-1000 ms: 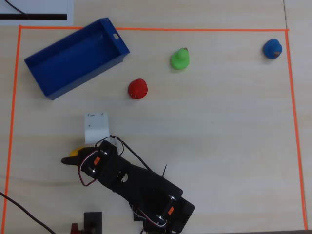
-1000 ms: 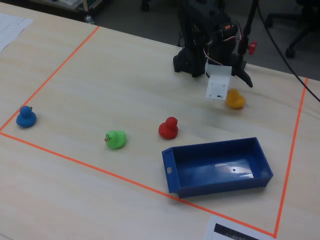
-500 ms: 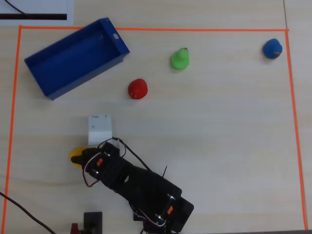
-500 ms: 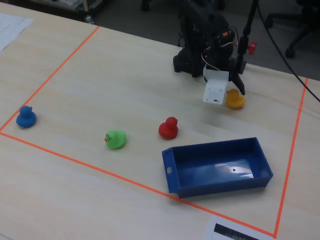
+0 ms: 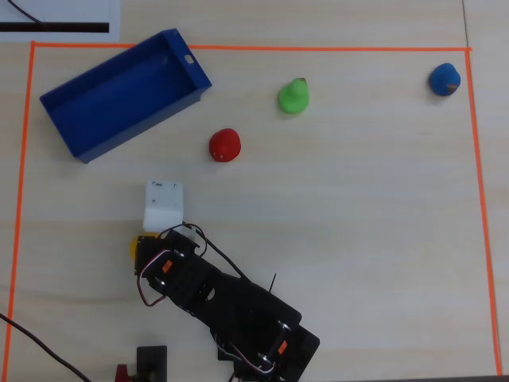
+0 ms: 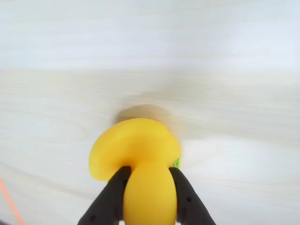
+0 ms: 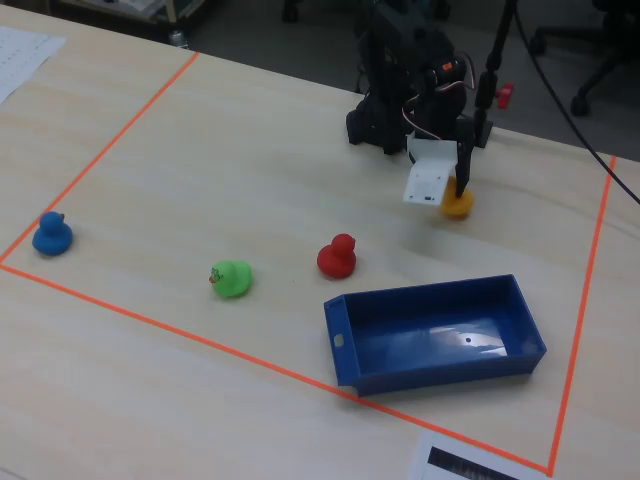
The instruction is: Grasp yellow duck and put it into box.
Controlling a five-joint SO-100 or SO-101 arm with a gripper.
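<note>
In the wrist view my gripper (image 6: 149, 194) has both black fingers (image 6: 111, 197) pinched on the yellow duck (image 6: 136, 154), just off the table. Overhead, the box (image 5: 119, 99) lies at about 11 o'clock from the duck, well apart.

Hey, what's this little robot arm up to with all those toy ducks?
The arm's gripper is closed around the yellow duck, its two black fingers pinching the duck from both sides. The blue box is empty and sits a little way off on the table. A red duck, a green duck and a blue duck stand untouched inside the orange taped border.
</note>
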